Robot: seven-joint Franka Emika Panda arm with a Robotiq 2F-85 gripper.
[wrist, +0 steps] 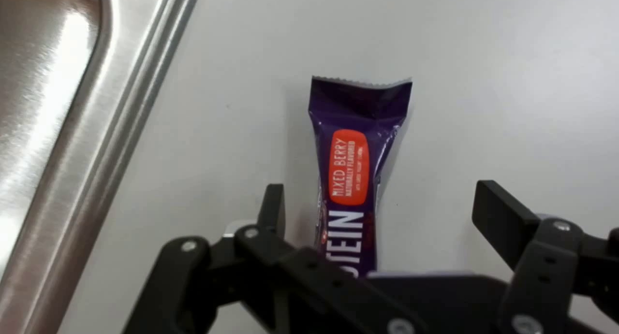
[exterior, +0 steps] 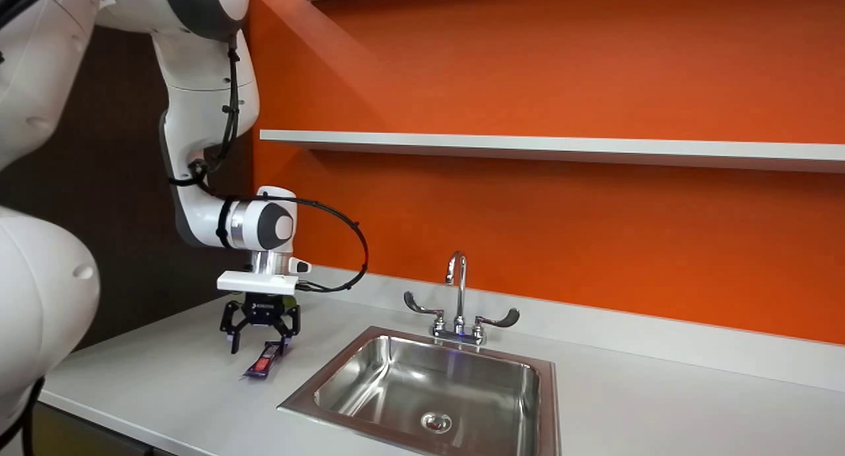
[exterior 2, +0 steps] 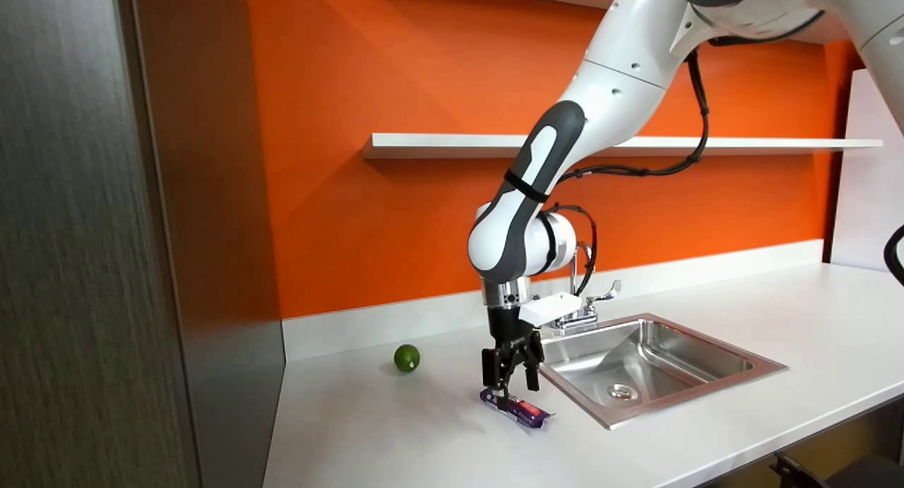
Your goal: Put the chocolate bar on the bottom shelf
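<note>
The protein bar, in a dark purple wrapper with a red label, lies flat on the countertop; it shows in both exterior views (exterior: 263,362) (exterior 2: 526,412) and in the wrist view (wrist: 347,169). My gripper (exterior: 260,346) points down just over it, with its fingers spread; it also shows in an exterior view (exterior 2: 517,395). In the wrist view my gripper (wrist: 379,196) is open, with the bar between the fingers, closer to the left one, and its near end hidden. The bottom shelf, a pale board on the orange wall, shows in both exterior views (exterior: 548,144) (exterior 2: 438,143).
A steel sink (exterior: 370,337) (exterior 2: 763,366) with a faucet (exterior: 460,291) is set in the light grey countertop (exterior 2: 367,431) beside the bar. A small green lime (exterior 2: 407,358) lies near the back wall. A dark panel (exterior 2: 212,262) bounds the counter's end.
</note>
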